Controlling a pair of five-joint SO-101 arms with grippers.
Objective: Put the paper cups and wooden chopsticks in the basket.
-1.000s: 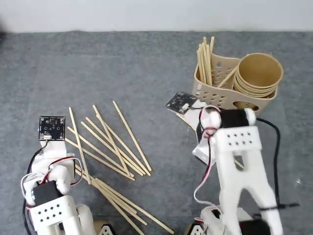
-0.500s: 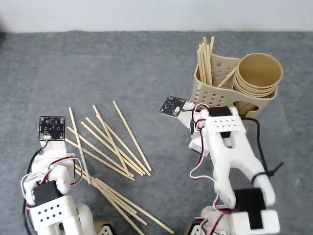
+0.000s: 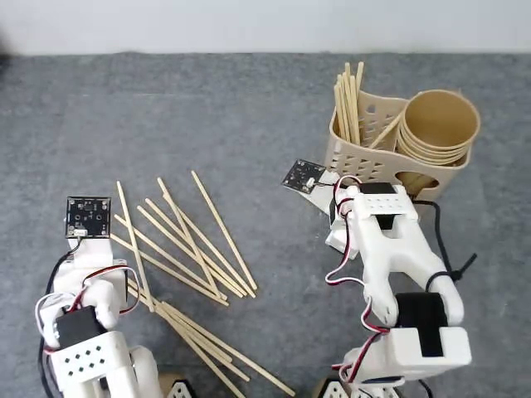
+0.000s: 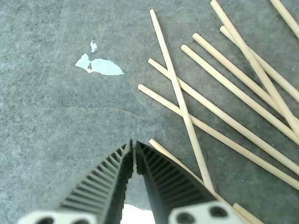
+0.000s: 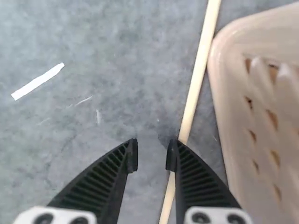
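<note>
Nothing to read here, no word, number or sign: basket, paper cups and chopsticks plain, scraps on the counter blank, black boards on the arms too small to tell.

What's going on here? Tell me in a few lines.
The basket already holds the stacked paper cups and some chopsticks. The right gripper hangs open next to one chopstick lying beside the basket. The left gripper, shut, sits by the loose chopsticks on the table.
</note>
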